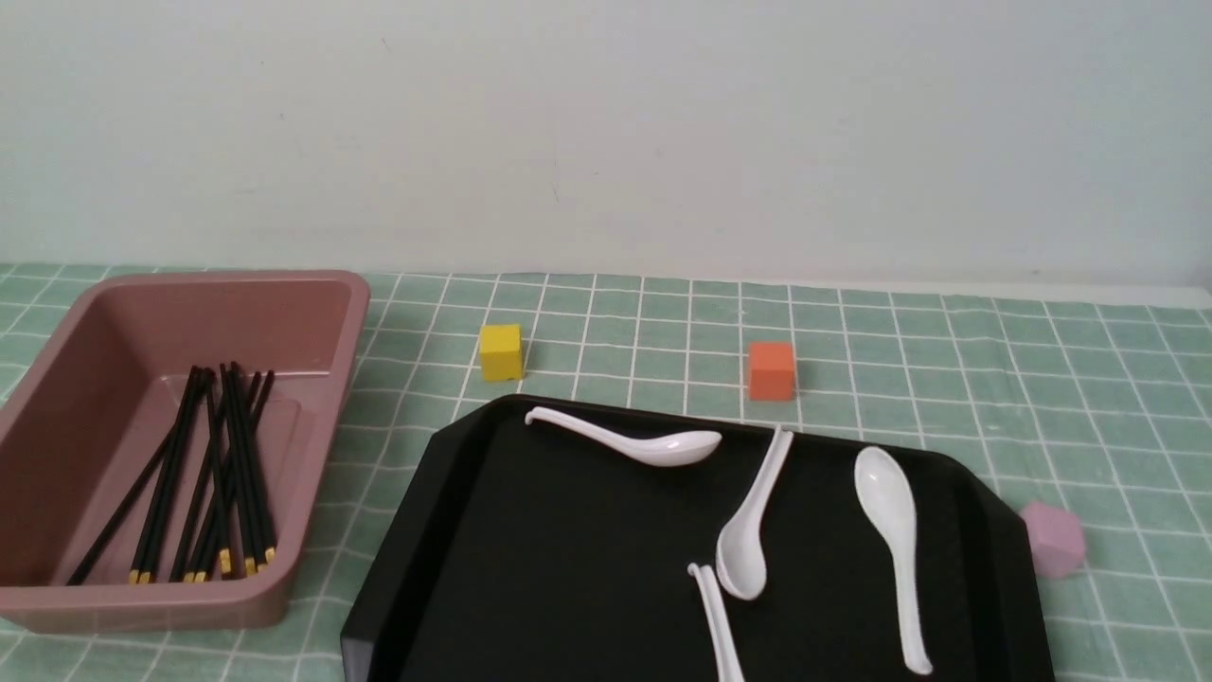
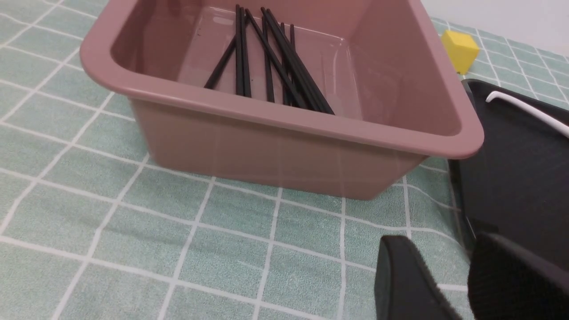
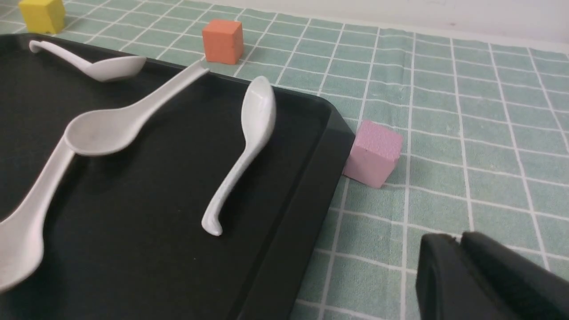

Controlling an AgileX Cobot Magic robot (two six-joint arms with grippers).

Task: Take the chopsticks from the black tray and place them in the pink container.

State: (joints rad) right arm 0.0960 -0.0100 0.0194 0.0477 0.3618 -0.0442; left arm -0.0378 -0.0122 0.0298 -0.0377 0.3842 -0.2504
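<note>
Several black chopsticks with gold bands lie together inside the pink container at the left; the left wrist view shows the chopsticks on the floor of that container. The black tray holds only white spoons, no chopsticks. My left gripper hovers open and empty over the cloth between container and tray. My right gripper is shut on nothing, above the cloth beside the tray. Neither gripper shows in the front view.
Several white soup spoons lie on the tray. A yellow cube and an orange cube stand behind it. A pale-pink cube touches the tray's right rim. A green checked cloth covers the table; a wall stands behind.
</note>
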